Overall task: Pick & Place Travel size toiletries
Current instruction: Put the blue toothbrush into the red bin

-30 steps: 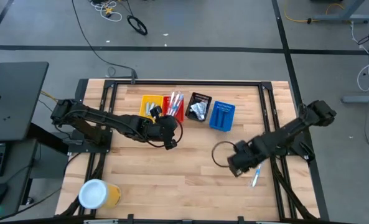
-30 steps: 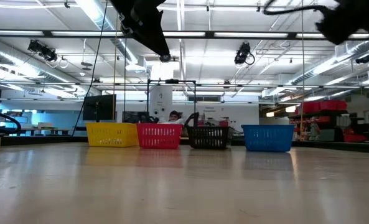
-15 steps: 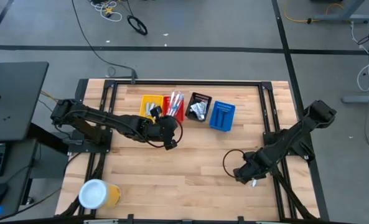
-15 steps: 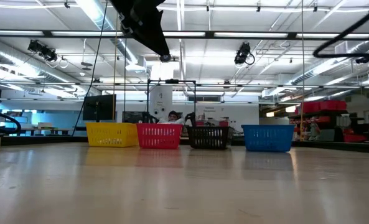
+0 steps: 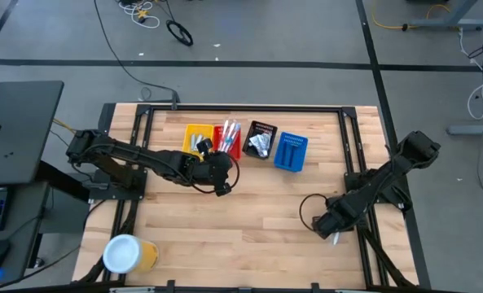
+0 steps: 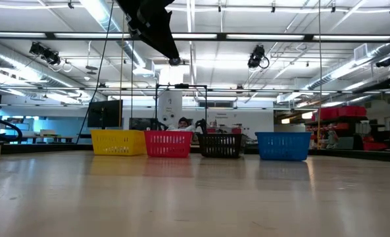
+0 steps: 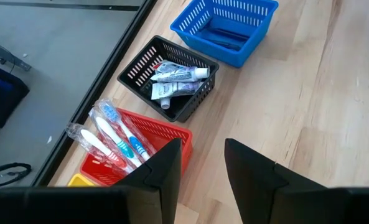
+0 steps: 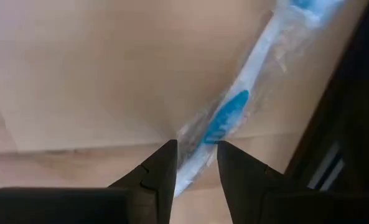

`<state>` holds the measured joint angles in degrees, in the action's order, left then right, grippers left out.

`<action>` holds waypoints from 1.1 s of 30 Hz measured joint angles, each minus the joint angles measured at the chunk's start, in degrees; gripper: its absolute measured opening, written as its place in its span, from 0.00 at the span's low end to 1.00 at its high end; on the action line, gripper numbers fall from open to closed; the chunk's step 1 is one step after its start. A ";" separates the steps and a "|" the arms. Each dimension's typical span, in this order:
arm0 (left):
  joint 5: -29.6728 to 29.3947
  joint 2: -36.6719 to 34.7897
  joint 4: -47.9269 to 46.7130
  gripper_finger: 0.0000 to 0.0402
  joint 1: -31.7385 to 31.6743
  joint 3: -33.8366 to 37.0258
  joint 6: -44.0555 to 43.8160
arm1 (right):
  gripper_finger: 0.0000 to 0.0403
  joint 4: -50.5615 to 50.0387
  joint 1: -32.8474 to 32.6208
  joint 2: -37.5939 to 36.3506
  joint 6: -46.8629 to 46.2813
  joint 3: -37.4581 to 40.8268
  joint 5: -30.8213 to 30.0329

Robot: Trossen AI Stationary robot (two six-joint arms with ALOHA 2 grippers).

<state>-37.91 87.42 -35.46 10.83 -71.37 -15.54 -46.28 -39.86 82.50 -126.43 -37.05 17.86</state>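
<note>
Right pincer [image 8: 193,163] is down at the desk [image 5: 225,220] near its right edge, close to the front right corner. Its fingers stand slightly apart, straddling the near end of a wrapped toothbrush [image 8: 234,112], not yet clamped. The brush lies flat on the wood in clear film.

Handling, my read: light, with a stiff thin handle. The wrap looks slick and crinkly, so it may slide or twist under the pads. Best hold is across the handle around the blue grip section, not on loose film or the head end. It sits low, so the tips need to reach right down to the desk.

Left pincer [image 7: 203,171] hovers empty, fingers apart, just in front of the red bin [image 7: 150,140] near the desk's back edge.
</note>
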 joint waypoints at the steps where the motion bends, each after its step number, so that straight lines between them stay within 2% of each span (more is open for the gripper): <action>1: 0.00 0.00 0.01 0.33 0.00 0.00 -0.01 | 0.30 1.01 0.00 0.00 0.48 0.36 0.34; 9: 0.00 0.00 0.00 0.33 0.00 0.00 -0.03 | 0.29 6.09 0.00 -0.28 3.43 4.19 0.07; 17: 0.00 0.00 0.01 0.33 0.00 0.00 0.35 | 0.17 6.69 -0.04 -0.11 7.72 4.13 -1.97; 21: 0.00 0.00 0.26 0.33 0.00 0.00 0.17 | 0.16 6.60 -0.02 0.03 11.20 2.20 -3.33; 23: 0.00 0.00 0.37 0.33 0.01 0.00 -0.24 | 0.16 6.31 -0.02 0.25 13.57 0.38 -6.62; 27: 1.29 0.00 0.68 0.33 0.09 0.00 -1.78 | 0.15 6.47 0.04 0.22 21.01 -3.93 -17.69; 33: 6.64 0.00 4.85 0.33 0.38 2.07 -4.38 | 0.15 8.60 1.30 0.18 39.45 -7.66 -32.96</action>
<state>-31.27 87.42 -30.62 11.21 -69.30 -19.92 -37.68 -38.55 82.67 -86.98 -44.71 -15.10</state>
